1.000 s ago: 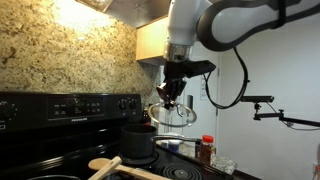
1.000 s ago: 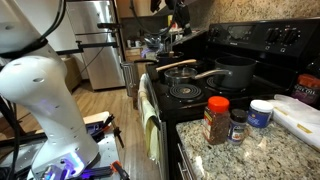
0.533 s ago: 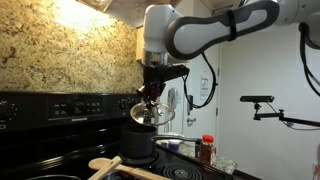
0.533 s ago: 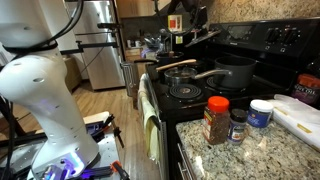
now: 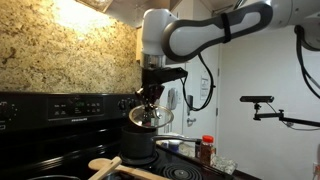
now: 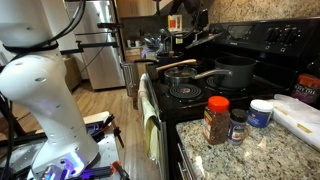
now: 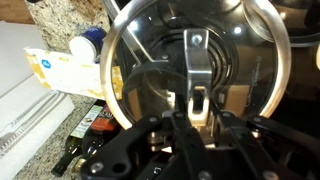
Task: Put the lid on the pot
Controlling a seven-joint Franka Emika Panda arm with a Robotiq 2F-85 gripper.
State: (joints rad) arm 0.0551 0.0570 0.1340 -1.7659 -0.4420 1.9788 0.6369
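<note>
Stove (image 5: 60,106): claw (image 5: 150,99) grips lid (image 5: 150,117) above pot (image 5: 140,146).

lid (image 5: 150,117) is hanging from the gripper (image 5: 150,100), just above the pot (image 5: 140,145) | pot is sitting on the stove (image 6: 190,95), toward its back | wooden spoon (image 5: 105,163) is lying in front of the pot | red-capped bottle (image 6: 216,120) is standing on the counter (image 6: 230,155) beside the stove
</note>
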